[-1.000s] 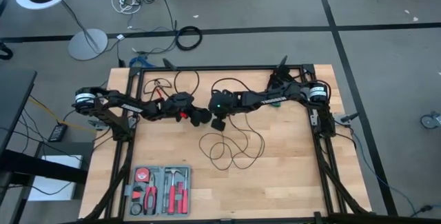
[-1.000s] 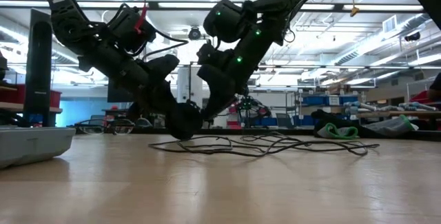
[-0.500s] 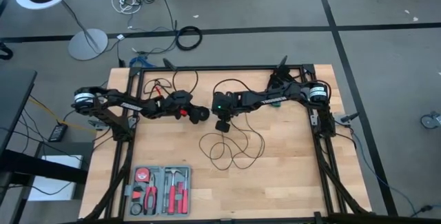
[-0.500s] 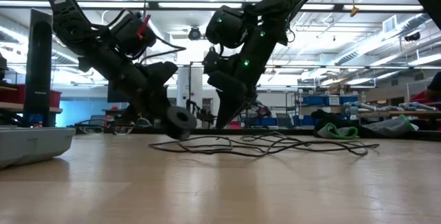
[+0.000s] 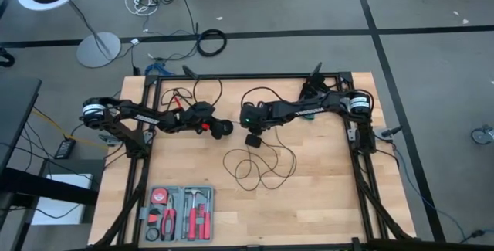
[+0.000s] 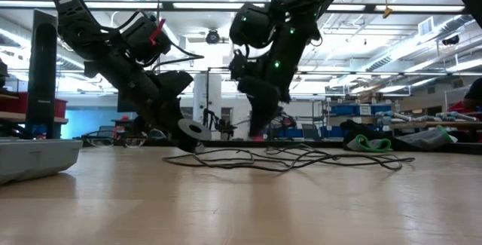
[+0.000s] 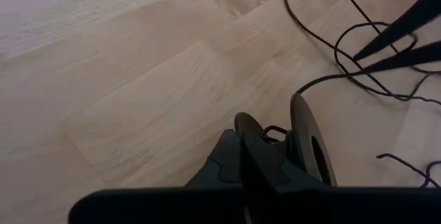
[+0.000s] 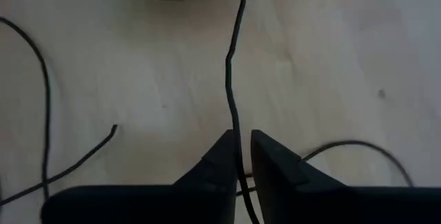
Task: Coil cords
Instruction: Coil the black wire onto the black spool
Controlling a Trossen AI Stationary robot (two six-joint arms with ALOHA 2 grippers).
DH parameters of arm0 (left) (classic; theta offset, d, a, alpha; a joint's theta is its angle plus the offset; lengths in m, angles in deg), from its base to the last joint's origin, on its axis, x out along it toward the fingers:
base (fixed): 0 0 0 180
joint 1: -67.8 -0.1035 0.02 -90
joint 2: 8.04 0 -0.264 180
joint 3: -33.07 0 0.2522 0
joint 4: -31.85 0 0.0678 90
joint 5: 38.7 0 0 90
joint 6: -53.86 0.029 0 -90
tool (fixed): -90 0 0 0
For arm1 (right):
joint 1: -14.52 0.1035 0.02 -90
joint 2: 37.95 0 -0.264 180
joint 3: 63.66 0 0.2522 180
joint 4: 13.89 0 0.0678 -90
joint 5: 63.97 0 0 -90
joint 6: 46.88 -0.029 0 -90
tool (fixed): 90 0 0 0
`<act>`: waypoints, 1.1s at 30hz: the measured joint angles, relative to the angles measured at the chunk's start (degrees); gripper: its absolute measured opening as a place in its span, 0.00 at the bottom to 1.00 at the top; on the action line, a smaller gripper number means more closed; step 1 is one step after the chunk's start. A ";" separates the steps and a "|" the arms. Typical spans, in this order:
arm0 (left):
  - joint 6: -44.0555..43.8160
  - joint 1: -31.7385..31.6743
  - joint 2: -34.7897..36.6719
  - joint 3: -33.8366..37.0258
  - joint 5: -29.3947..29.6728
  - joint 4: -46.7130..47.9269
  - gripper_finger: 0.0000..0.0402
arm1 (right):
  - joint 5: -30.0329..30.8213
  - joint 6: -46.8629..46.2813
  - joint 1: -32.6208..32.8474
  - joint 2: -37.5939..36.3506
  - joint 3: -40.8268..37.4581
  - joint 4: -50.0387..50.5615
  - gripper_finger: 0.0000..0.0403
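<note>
Mid-table | left fingers point(image 7: 265, 151) clamp spool point(image 7: 311, 145) as anchor | right fingers point(image 8: 239, 156) pinch cord point(image 8: 233, 79), guiding loops

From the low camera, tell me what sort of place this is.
Probably a robotics lab or workshop: ceiling strip lights, shelving with stored gear behind the wooden table, and a tool tray on it.

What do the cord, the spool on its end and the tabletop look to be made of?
The cord: thin, flexible, matte black, probably rubber or plastic sheathing; it lies in loose loops. The spool: rigid and dark, with two round flanges and a centre hole, likely plastic, held by the left gripper. The tabletop: light wood with visible grain and plank seams, satin finish.
</note>
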 joint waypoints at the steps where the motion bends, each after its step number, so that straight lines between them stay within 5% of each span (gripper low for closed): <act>1: 0.01 0.00 -0.01 0.00 -0.01 -0.03 0.00 | 0.04 0.19 0.00 -0.44 0.00 0.16 0.09; 15: 2.09 0.67 0.98 0.20 -4.58 -3.00 0.00 | -0.98 2.74 0.00 -4.25 0.00 0.26 0.08; 33: 6.14 4.74 10.02 0.28 5.17 8.31 0.00 | -2.54 6.52 1.33 -4.25 -2.88 -11.13 0.06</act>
